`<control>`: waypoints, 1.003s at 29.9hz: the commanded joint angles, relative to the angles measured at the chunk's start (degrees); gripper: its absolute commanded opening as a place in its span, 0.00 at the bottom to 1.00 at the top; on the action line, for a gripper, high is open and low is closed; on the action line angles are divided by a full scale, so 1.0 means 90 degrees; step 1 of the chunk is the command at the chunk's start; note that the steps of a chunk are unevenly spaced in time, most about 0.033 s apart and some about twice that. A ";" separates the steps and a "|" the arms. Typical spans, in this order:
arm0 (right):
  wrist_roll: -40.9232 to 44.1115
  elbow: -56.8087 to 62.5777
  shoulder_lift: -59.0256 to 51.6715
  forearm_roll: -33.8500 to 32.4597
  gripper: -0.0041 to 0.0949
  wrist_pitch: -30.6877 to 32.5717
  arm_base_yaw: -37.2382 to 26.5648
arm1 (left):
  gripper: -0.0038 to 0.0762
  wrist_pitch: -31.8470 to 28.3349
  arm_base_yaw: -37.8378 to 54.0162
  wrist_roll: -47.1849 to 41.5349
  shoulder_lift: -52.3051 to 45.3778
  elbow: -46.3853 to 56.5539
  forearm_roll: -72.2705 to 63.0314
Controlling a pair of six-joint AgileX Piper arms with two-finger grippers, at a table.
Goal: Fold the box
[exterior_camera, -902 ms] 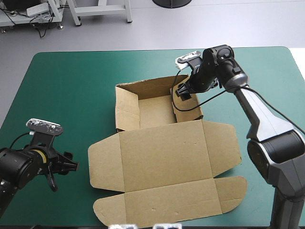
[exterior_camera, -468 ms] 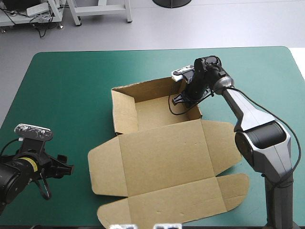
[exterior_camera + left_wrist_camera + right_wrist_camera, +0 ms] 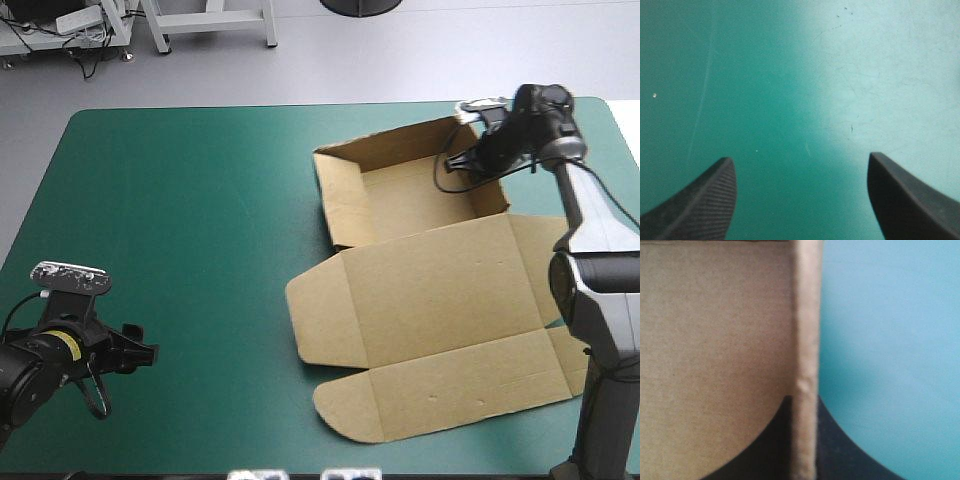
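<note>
A grey floor (image 3: 450, 60) lies beyond the teal-green table cover (image 3: 200, 200).

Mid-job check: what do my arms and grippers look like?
The right arm is glossy silver-grey links with black joints and a black wrist. The left arm shows rounded black housings with a small yellow band. The left gripper and right gripper have broad black curved fins; the left's fingers are finely ribbed.

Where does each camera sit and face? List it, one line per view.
High view: above and behind the robot, facing forward and down; table, box, left gripper, right gripper.
Left wrist view: above the left gripper, facing bare cover between its open fingers.
Right wrist view: above the right gripper, facing the box wall it grips.
Shared: high and right wrist views both show that grip.
</note>
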 commanded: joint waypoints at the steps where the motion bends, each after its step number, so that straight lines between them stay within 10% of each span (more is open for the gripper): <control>1: -0.0150 -0.0234 -0.0417 0.0455 0.02 0.0148 -0.0996 | 0.48 -0.0212 -0.0023 -0.0066 -0.0024 -0.0177 -0.0113; 5: -0.0405 -0.0234 -0.0417 0.1063 0.02 0.0148 -0.1842 | 0.03 -0.0074 -0.0023 -0.0066 -0.0024 -0.0177 -0.0227; 25: -0.0361 -0.0234 -0.0128 -0.0485 0.04 -0.0378 -0.2550 | 0.04 0.0361 -0.0023 -0.0082 -0.0050 -0.0177 -0.1046; 30: -0.0583 -0.0234 -0.0128 -0.0535 0.37 -0.0260 -0.2731 | 0.04 0.0361 -0.0023 -0.0070 -0.0050 -0.0177 -0.1074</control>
